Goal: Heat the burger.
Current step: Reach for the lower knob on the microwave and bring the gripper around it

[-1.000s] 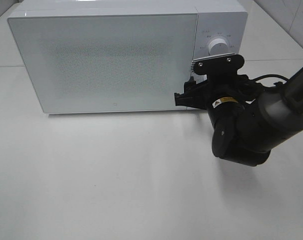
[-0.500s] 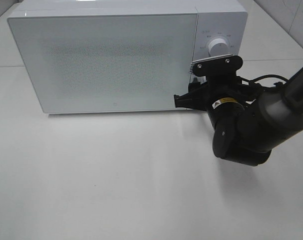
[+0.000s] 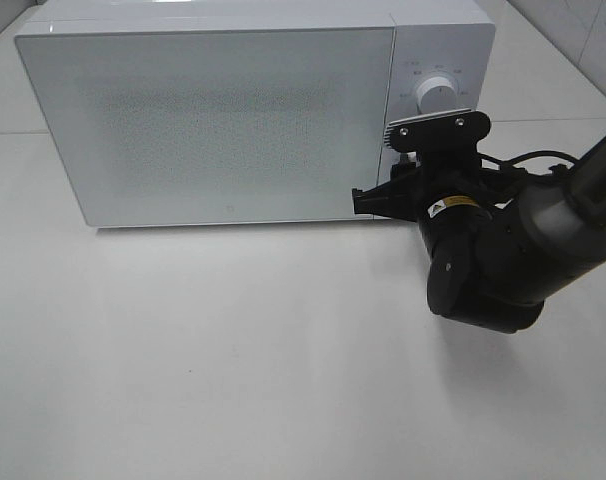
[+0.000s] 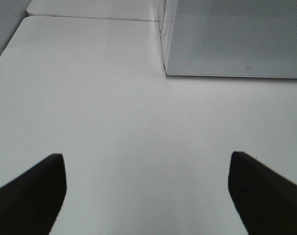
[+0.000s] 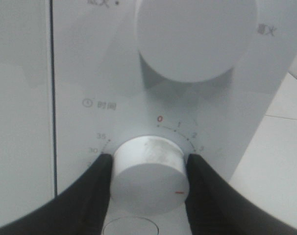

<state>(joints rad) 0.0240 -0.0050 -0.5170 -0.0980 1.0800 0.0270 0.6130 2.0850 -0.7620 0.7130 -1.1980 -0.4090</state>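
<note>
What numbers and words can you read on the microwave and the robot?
"0", red: microwave panel, above the lower dial.
"1", "2", "3": same scale, after the 0.
"30", "35": scale's other end.
"时间": panel, beside a clock sign.
Characters by the upper dial: cut off, unreadable.
Yellow sticker on the right arm: too small.
Mark on the microwave door: too small.
</note>
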